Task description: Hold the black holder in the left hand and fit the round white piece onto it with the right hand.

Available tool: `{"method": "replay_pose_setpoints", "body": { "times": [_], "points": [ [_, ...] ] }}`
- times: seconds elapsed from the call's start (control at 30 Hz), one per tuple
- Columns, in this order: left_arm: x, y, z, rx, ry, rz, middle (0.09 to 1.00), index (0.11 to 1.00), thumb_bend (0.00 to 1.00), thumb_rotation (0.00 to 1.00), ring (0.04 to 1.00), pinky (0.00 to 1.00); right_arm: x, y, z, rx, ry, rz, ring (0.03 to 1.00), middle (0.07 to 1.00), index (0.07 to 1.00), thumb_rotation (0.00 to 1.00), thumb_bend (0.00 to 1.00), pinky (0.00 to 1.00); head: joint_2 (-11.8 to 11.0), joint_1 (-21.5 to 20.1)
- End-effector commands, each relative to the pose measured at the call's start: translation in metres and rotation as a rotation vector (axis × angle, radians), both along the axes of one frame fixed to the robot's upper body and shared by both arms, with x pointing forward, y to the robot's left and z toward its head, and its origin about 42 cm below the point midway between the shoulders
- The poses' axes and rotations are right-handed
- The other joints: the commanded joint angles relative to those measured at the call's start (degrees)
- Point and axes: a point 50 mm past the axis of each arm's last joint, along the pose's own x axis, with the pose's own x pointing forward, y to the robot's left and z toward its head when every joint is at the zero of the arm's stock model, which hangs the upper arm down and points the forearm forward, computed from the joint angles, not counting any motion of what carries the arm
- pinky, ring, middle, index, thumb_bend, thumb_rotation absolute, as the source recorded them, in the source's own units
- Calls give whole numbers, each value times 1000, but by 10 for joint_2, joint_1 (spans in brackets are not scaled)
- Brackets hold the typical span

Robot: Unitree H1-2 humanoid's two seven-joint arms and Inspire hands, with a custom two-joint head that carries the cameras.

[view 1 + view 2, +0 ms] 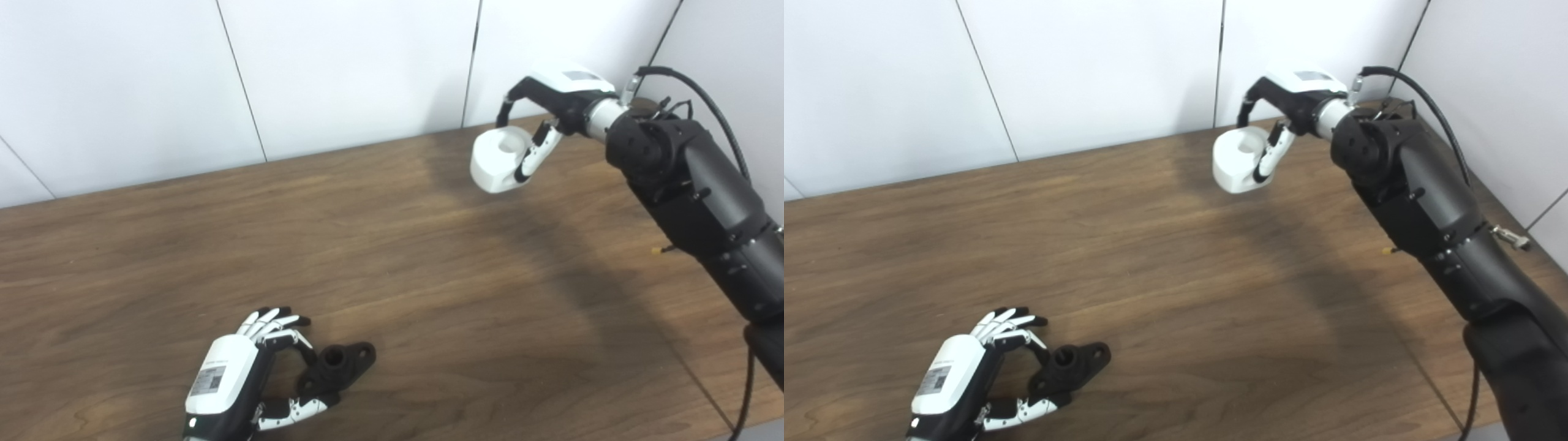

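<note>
The black holder [340, 364] lies low over the wooden table [429, 294] at the front left, a short tube with a flat flange. My left hand [245, 373] is beside it on its left. A bent finger and the thumb [297, 409] pinch the holder's near end, while the other fingers stay stretched out. Far off at the back right, my right hand [548, 116] is shut on the round white piece [499, 158] and holds it in the air above the table, near the wall. The piece has a round hollow in its top.
White wall panels [343, 73] stand right behind the table's far edge. My black right forearm [698, 196] with its cable stretches over the table's right side. The table's front edge [759, 425] shows at the bottom right.
</note>
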Motion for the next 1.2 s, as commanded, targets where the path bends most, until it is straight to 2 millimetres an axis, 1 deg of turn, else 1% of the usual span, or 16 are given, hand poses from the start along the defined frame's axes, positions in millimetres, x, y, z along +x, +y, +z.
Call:
{"method": "replay_pose_setpoints", "body": {
  "times": [0.0, 0.13, 0.2, 0.23, 0.4, 0.57, 0.67, 0.83, 1.07, 1.17],
  "points": [
    [-3, -1, -18, 80, 82, 14, 797, 486, 520, 47, 896, 928, -6, 6, 29, -32, -79, 34, 875, 759, 484, 133, 524, 803, 0, 8],
    [-4, -4, -19, 89, 90, 14, 803, 487, 520, 48, 903, 940, -20, 29, 32, -41, -81, 128, 873, 750, 484, 131, 524, 793, 2, 23],
    [-4, -6, -19, 91, 91, 16, 806, 487, 520, 48, 907, 945, -25, 36, 33, -35, -77, 155, 873, 750, 484, 132, 524, 801, 5, 30],
    [-4, -7, -19, 93, 92, 16, 806, 487, 520, 48, 907, 948, -30, 44, 34, -26, -74, 176, 873, 751, 484, 132, 524, 803, 6, 35],
    [-3, -13, -20, 96, 92, 13, 807, 487, 520, 48, 912, 961, -47, 66, 34, -8, -65, 237, 881, 765, 484, 134, 525, 798, 11, 57],
    [-2, -20, -20, 100, 93, 9, 810, 487, 520, 49, 918, 972, -63, 83, 32, 25, -55, 309, 895, 774, 483, 134, 524, 804, 21, 99],
    [-2, -25, -21, 105, 98, 12, 814, 487, 520, 49, 925, 975, -73, 91, 30, 40, -50, 349, 898, 778, 483, 134, 524, 792, 25, 115],
    [-2, -30, -19, 115, 98, 13, 822, 488, 520, 50, 936, 990, -85, 104, 29, 60, -25, 394, 911, 787, 484, 134, 524, 774, 34, 120],
    [-1, -33, -17, 103, 86, 13, 819, 487, 520, 50, 932, 993, -95, 119, 23, 64, -16, 448, 892, 775, 484, 134, 524, 762, 46, 123],
    [-1, -33, -16, 98, 78, 14, 816, 487, 520, 49, 928, 996, -99, 127, 18, 68, -20, 473, 883, 768, 483, 134, 524, 739, 53, 122]
  ]
}}
